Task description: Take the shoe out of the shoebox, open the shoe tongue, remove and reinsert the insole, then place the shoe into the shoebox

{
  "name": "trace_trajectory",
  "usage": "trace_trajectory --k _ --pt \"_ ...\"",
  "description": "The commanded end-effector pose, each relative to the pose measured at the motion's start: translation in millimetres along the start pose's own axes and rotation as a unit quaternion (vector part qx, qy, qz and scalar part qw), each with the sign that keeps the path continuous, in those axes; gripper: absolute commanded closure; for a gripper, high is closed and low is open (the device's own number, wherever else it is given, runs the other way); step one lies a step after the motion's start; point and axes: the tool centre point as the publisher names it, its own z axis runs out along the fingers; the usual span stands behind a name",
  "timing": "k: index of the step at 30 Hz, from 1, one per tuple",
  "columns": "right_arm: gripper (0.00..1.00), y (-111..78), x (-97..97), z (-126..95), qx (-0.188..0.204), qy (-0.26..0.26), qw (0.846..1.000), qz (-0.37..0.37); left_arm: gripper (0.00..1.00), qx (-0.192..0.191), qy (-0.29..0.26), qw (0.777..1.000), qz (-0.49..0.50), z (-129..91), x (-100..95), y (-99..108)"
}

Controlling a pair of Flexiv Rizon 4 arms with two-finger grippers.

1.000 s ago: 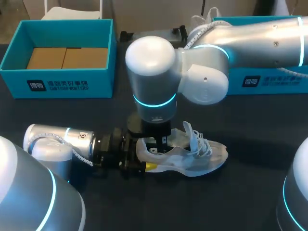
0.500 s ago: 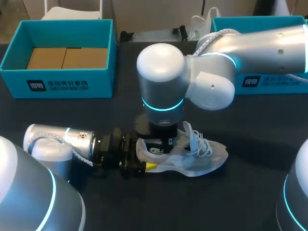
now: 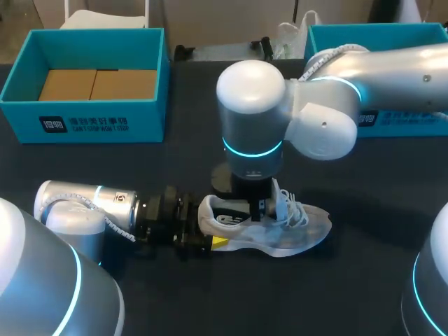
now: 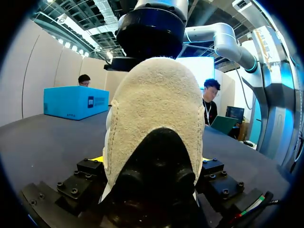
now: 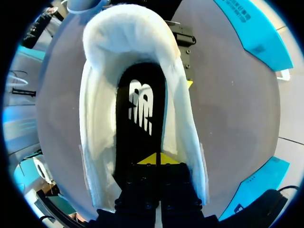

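The right tool [image 5: 156, 159], its tips closed together, is sliding away from the heel toward the laces along the insole [image 5: 140, 109], probably seating it. The left tool [image 4: 151, 160] is clamping the heel of the shoe [image 3: 297, 227], which is lying on the surface [image 3: 210, 301] ahead of it.

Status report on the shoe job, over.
Left gripper shut on shoe heel, shoe upright on table. Right gripper shut, tips down inside the opening over the insole. Left teal box and right teal box behind, out of the way.
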Motion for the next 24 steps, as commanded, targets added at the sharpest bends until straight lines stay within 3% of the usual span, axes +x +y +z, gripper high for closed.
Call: trace_trajectory --k 1,2,5,8,12,24 --pt "1.00 -10.2 -1.4 3 -0.007 0.012 1.000 0.004 1.00 0.000 -0.002 1.000 0.000 0 1.1 0" --pt "0.97 -11.0 -1.5 4 -0.007 0.014 1.000 0.005 1.00 0.000 -0.002 1.000 0.000 0 1.1 0" --pt "0.75 -12.4 -1.1 6 -0.009 0.022 1.000 0.005 1.00 0.000 -0.002 1.000 0.000 0 1.1 0" --pt "0.73 -12.6 -0.2 9 -0.012 0.029 1.000 0.006 1.00 0.000 -0.002 1.000 0.000 0 1.1 0" --pt "0.65 -10.6 0.7 11 -0.013 0.036 0.999 0.003 1.00 0.000 -0.002 1.000 0.000 0 1.1 0" --pt "0.57 1.8 12.9 23 -0.017 0.073 0.997 -0.009 1.00 0.000 -0.002 1.000 0.000 0 1.1 0"
